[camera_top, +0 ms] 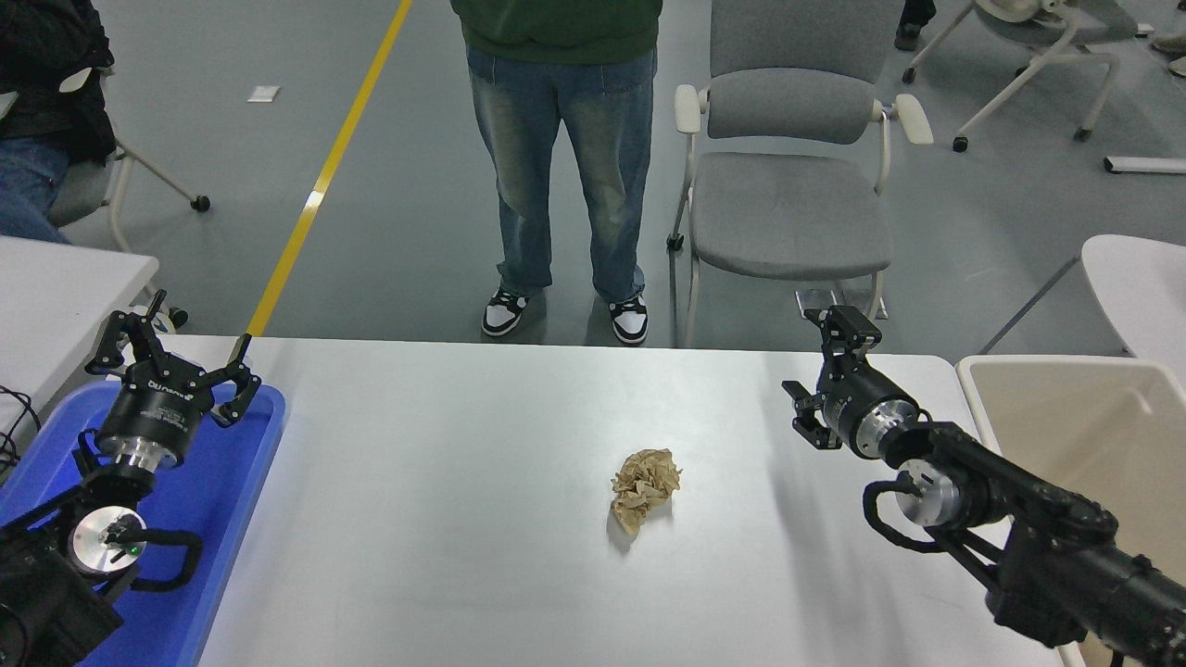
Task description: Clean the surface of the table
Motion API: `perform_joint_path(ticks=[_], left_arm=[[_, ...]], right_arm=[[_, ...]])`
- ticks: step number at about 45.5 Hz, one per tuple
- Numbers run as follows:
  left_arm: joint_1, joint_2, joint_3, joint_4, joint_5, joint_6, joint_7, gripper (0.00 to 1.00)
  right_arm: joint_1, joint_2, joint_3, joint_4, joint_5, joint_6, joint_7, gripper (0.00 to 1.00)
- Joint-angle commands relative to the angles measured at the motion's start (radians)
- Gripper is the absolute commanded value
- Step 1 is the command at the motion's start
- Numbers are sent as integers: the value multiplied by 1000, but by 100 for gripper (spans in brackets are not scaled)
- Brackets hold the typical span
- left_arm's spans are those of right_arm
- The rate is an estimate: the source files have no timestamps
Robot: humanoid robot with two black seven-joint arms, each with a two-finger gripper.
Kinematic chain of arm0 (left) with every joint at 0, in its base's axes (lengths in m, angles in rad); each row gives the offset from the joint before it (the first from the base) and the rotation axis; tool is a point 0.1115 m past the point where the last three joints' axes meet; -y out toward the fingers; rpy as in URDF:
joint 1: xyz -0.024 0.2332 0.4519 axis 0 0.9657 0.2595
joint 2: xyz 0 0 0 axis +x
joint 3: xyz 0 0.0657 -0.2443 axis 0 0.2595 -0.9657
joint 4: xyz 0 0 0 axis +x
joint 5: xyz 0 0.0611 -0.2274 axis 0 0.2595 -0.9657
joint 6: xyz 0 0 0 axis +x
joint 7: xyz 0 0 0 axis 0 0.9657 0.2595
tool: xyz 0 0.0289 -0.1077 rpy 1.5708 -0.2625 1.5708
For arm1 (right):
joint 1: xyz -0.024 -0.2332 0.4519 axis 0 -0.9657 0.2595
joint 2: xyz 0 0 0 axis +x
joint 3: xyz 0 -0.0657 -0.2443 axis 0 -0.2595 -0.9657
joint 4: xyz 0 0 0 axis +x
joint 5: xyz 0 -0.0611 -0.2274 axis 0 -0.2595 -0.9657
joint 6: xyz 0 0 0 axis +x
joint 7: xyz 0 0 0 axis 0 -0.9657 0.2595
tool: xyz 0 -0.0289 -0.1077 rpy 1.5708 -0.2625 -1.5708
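The table surface (463, 519) is a wide white matte top. A crumpled ball of brown paper (644, 486) lies on it a little right of centre. My right gripper (822, 368) hovers open above the table's far right part, to the right of and beyond the paper, holding nothing. My left gripper (176, 357) stays parked open over the blue tray (232, 500) at the lower left.
A beige bin (1075, 417) stands at the table's right end, under my right arm. A person in jeans (556, 167) stands at the far edge, beside a grey chair (788, 185). Smaller white tables show at the left (56, 287) and right (1140, 287) edges.
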Motion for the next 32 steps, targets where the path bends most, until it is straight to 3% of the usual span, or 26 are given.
perform_joint_path(ticks=[1,16,32], left_arm=[[0,0,0,0,0,0,0,100],[0,0,-2,0,0,0,0,100],[0,0,-2,0,0,0,0,100]], right_arm=[[141,-117,-313,124,-115,-5,-3,100],[417,-105,-744,210,-247,-16,-4,100],[615,117,-1030,210,-235,41,-6,100]])
